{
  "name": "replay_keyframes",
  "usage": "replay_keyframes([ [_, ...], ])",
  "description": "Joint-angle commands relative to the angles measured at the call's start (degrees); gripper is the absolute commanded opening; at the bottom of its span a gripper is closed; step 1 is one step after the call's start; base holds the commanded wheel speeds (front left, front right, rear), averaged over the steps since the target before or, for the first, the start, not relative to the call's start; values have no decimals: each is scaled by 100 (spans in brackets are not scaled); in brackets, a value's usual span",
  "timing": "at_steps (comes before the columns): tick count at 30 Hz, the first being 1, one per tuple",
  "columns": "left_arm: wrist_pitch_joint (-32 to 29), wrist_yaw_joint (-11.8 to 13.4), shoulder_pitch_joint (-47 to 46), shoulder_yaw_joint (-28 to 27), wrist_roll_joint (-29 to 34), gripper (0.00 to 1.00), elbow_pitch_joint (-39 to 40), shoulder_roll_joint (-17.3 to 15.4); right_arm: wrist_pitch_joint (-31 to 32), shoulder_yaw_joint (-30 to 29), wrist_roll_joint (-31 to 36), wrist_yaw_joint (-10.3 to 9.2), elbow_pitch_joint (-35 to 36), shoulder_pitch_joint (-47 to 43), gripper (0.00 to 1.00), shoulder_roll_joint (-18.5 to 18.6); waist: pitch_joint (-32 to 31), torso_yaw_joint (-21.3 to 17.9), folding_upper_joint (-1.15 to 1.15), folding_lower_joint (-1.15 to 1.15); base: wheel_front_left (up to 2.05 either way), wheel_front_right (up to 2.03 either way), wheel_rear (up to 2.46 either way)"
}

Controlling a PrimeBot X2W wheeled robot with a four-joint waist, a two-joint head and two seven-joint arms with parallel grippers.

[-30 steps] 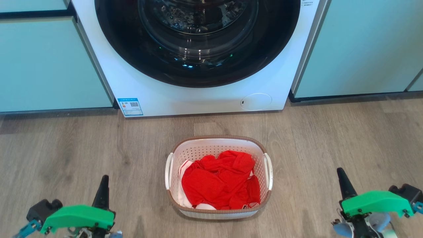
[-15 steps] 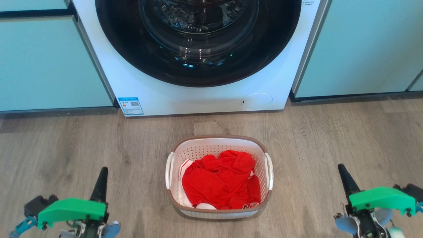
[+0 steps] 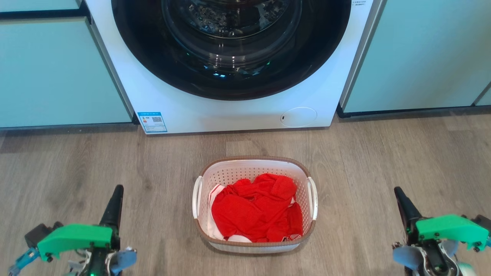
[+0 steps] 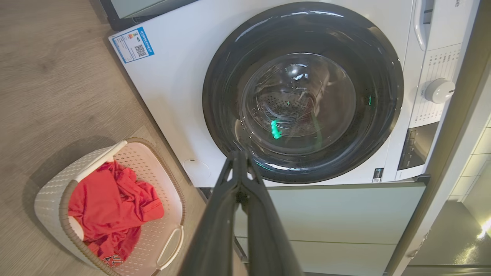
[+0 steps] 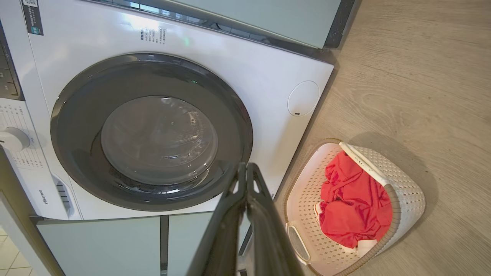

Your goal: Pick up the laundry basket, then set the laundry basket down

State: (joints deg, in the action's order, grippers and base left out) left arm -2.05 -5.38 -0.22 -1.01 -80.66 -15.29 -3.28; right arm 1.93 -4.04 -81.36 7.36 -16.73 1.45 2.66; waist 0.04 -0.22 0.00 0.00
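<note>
Basket: The laundry basket stood upright on the wooden floor, just in front of the washing machine, and red clothes were heaped inside it.
Handles: One white handle was on my left side and the other on my right, and nothing was gripping either.
Left jaws: They were closed. In the left wrist view the fingers met at their tips and held nothing. They sat low at my left, well apart from the basket.
Right jaws: They were closed and empty too, with the fingers pressed together in the right wrist view. They sat low at my right, equally far from the basket.
Step in hand: I could not settle it. A basket standing on the floor between two empty jaws held wide fitted the moment before a lift. It fitted just as well the moment after the basket was set down.
Next move: I judged none certain. Any handling of the basket would call for both handles to be taken evenly, so that it stayed level and the clothes stayed in.
</note>
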Motion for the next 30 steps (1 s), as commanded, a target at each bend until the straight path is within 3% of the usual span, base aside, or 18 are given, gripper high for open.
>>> replay_keyframes([
  [1,-52,-55,-339,-237,-121,0,176,-54,36,62,-124,12,233,342,0,129,0,1,0,0,0,0,0],
  [19,-353,-211,-588,-438,-1245,0,128,-43,337,-101,-1203,13,279,459,0,129,14,22,0,0,0,0,0],
  [30,-366,-211,-589,-454,-1232,0,127,-32,353,-120,-1187,13,277,461,0,115,14,22,0,0,0,0,0],
])
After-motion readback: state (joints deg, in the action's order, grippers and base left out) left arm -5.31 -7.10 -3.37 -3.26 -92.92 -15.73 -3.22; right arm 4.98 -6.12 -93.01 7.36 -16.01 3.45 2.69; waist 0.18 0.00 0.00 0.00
